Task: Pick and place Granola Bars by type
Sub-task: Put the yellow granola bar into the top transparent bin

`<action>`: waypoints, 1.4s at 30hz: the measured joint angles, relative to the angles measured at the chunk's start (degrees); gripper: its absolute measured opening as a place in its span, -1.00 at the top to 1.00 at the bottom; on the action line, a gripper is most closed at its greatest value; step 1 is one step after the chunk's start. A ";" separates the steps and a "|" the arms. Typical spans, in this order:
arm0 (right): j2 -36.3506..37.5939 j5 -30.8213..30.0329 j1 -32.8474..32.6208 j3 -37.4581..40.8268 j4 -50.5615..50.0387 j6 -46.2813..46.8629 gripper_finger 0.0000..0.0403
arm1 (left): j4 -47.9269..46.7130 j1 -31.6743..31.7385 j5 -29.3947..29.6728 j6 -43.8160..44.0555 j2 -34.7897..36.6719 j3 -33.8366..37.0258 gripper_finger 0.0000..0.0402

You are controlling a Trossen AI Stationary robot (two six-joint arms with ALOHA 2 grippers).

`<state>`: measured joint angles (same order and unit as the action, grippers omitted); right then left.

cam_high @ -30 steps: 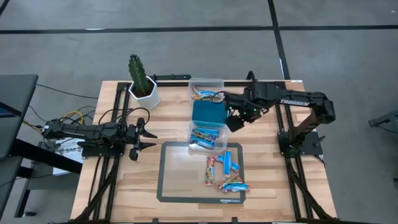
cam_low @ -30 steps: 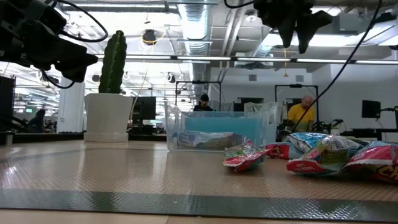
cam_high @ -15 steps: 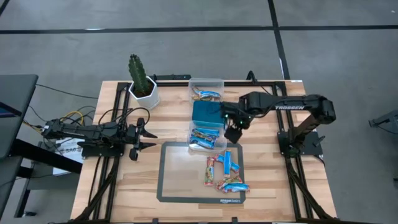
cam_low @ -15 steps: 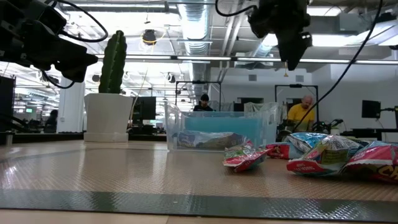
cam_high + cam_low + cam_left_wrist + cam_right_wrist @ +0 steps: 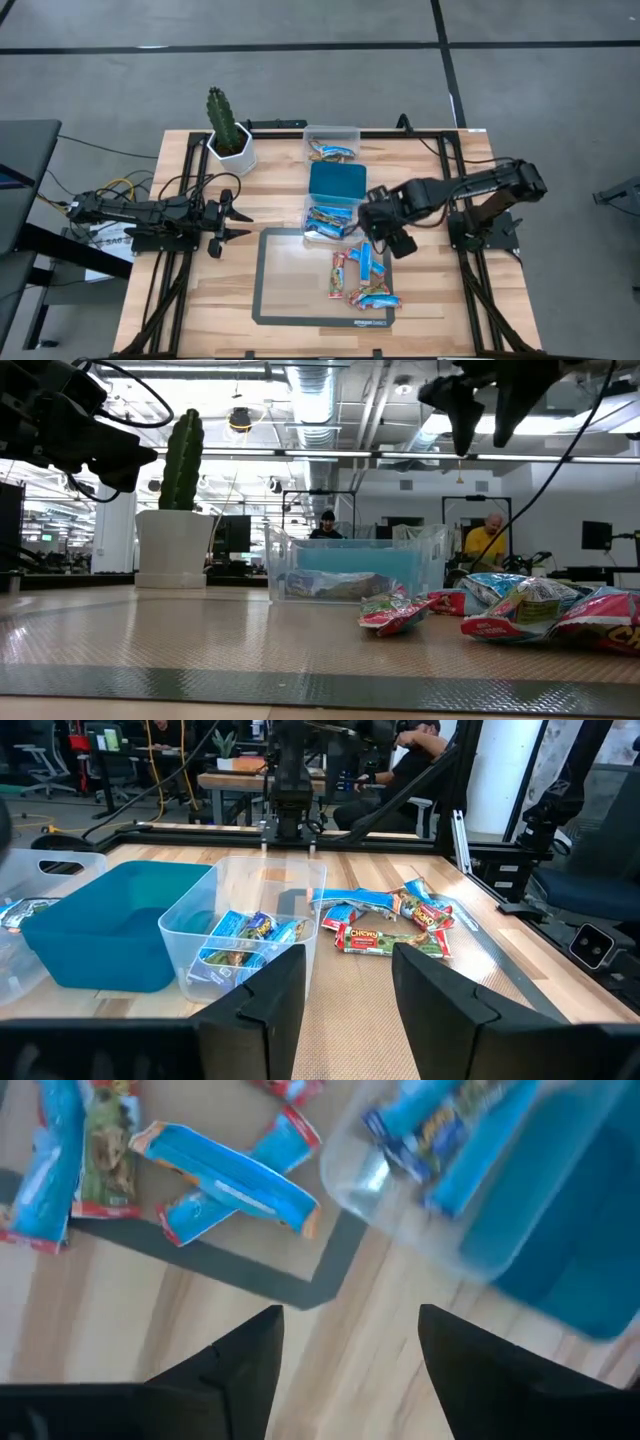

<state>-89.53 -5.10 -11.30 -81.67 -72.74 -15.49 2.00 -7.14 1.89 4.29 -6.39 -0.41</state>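
Several granola bars, blue and red-orange, lie loose (image 5: 362, 275) on the right part of a clear mat (image 5: 262, 300); they also show in the low view (image 5: 520, 610). More blue bars lie in the near clear tub (image 5: 330, 221) and in the far clear tub (image 5: 331, 150). My right gripper (image 5: 388, 238) hangs open above the mat's far right corner, between the near tub and the loose bars (image 5: 225, 1180), and touches nothing. My left gripper (image 5: 228, 225) waits open at the table's left side, level and pointing right.
A teal tub (image 5: 337, 183) stands between the two clear tubs. A potted cactus (image 5: 228, 130) stands at the far left. The left half of the mat is bare. People sit in the room beyond the table (image 5: 487, 545).
My right gripper has swung from above the teal tub toward the table's near edge, past the near clear tub, and now hangs over the mat's far right corner beside the loose bars. The bars and tubs have stayed put.
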 joint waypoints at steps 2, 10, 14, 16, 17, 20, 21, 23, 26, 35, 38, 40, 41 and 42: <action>-1.04 -1.31 -1.72 -0.03 1.37 -4.14 -0.12 | 0.00 0.00 0.00 0.00 0.02 0.00 0.28; -3.68 -5.50 -9.21 0.00 2.57 -23.28 -0.12 | 0.00 0.00 0.00 0.00 0.00 0.01 0.28; -5.15 -5.39 -11.09 -0.01 5.09 -23.57 -0.12 | 0.00 0.00 0.00 0.00 0.00 -0.01 0.28; -6.70 -5.50 -11.61 -0.07 6.16 -23.58 -0.12 | 0.00 0.00 0.02 0.00 0.00 0.01 0.28; -7.47 -5.46 -11.70 -0.04 6.34 -23.58 -0.12 | 0.00 0.00 0.00 0.00 0.00 0.01 0.28; -9.33 -5.45 -11.87 -0.04 6.78 -23.94 -0.12 | 0.00 0.00 0.01 0.00 0.00 0.00 0.28; -10.09 -5.53 -11.99 -0.04 6.85 -24.51 -0.12 | 0.00 0.00 0.00 0.00 0.01 0.00 0.28; -11.88 -5.58 -12.28 -0.04 7.28 -26.67 -0.12 | 0.00 0.00 0.00 0.00 0.00 -0.01 0.28; -14.16 -5.52 -13.24 -0.04 7.24 -29.80 -0.12 | 0.01 0.00 0.02 0.00 0.01 0.01 0.28; -19.29 -5.38 -15.35 -0.07 8.73 -31.51 -0.12 | 0.00 0.00 0.02 0.00 0.02 0.00 0.28; -20.68 -5.35 -15.42 -0.04 9.93 -31.54 -0.12 | 0.02 0.00 0.01 0.00 0.02 -0.01 0.28; -21.51 -5.33 -15.62 -0.12 11.10 -31.60 -0.12 | 0.00 0.00 0.00 0.00 0.00 0.01 0.28; -21.65 -5.35 -15.71 -0.05 10.99 -31.68 -0.12 | 0.02 0.00 0.00 0.00 0.02 0.01 0.28; -21.83 -5.34 -15.77 -0.04 11.29 -31.71 -0.12 | 0.00 0.00 0.00 0.00 0.02 -0.01 0.28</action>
<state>-111.36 -10.44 -27.07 -81.71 -61.44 -47.20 2.00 -7.14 1.89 4.29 -6.37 -0.43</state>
